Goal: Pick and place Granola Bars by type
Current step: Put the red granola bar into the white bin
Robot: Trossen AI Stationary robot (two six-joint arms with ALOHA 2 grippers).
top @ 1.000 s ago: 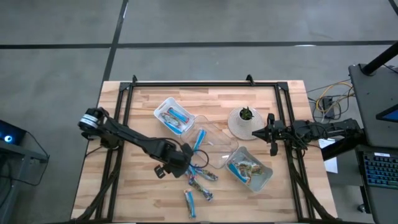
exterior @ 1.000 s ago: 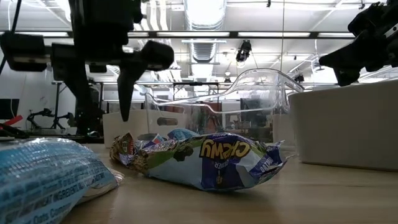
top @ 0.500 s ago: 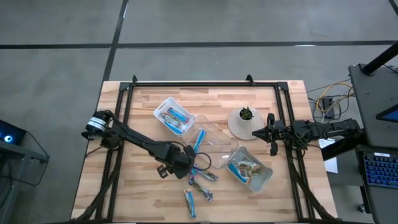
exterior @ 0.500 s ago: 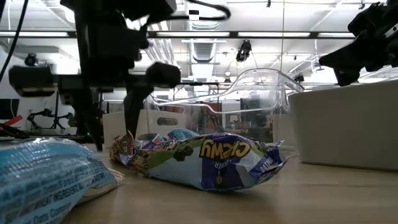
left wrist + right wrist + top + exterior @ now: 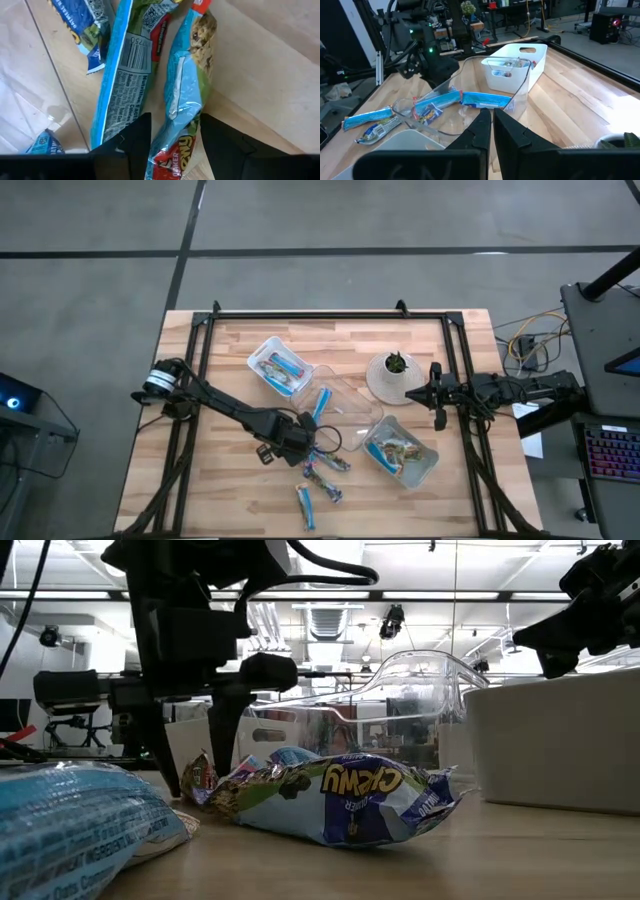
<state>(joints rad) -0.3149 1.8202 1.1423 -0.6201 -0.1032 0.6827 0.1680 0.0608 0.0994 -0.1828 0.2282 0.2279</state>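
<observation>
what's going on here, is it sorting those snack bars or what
Yes, it's sorting granola bars. The left gripper is down over the loose pile on the wooden table, fingers open on either side of a light-blue bar, not yet closed on it. One tray holds blue bars, another tray holds greenish ones. The right gripper waits, shut, near the right edge.

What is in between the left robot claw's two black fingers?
In the left wrist view, a light-blue foil granola bar lies between the open left gripper's dark fingers, on the wooden table. They straddle it without pinching yet.
</observation>
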